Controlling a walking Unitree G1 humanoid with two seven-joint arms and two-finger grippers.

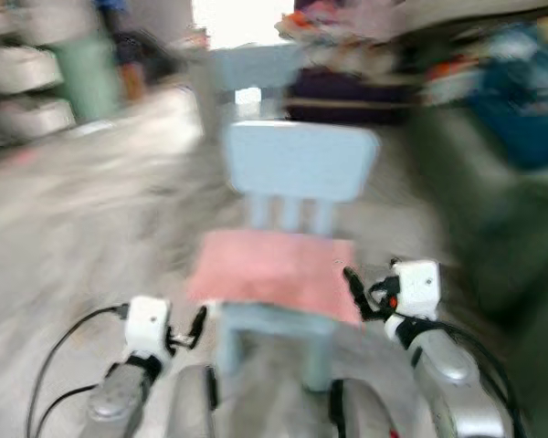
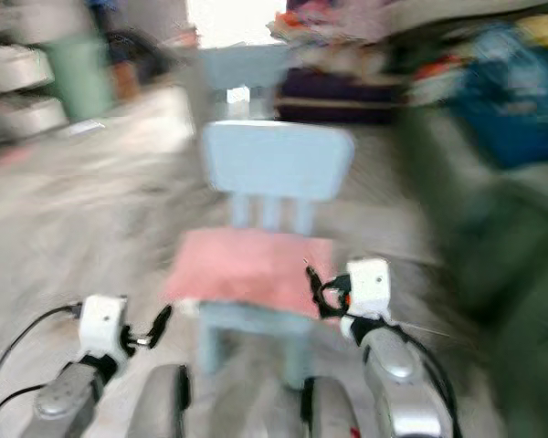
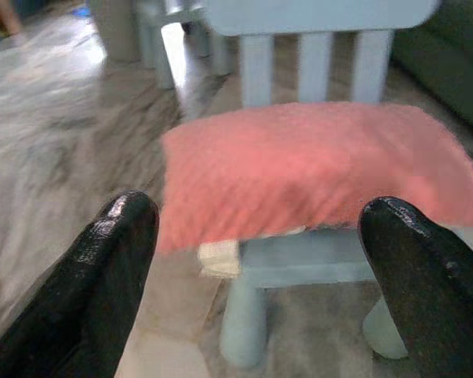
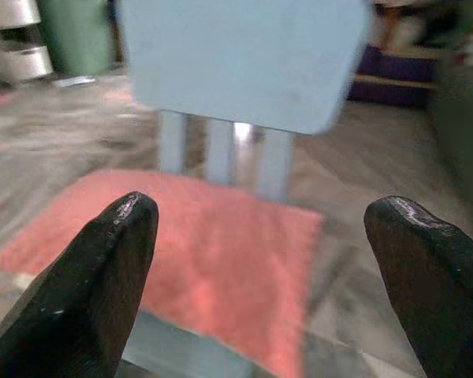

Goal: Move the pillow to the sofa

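I am in the approach step, and the head views are blurred with walking. Nearest to me, both arms are raised forward: the left gripper (image 1: 199, 321) sits low beside the front left corner of the chair seat, and its wrist view shows its fingers (image 3: 102, 276) spread wide with nothing between them; the right gripper (image 1: 352, 285) is at the front right corner of the pillow (image 1: 272, 271) and its fingers (image 4: 102, 268) are likewise spread and empty — whether a fingertip touches the fabric I cannot tell. The pink pillow lies flat on the seat of a small pale blue chair (image 1: 299, 164), overhanging the seat edges. I judge the grasp not yet made; the next move calls for closing both grippers in on opposite edges of the pillow, lifting it clear of the chair back, then turning toward the dark green sofa (image 1: 516, 237) on my right. Farther off stand pale drawer units (image 1: 23, 82) at the left; their contents are too blurred to report.
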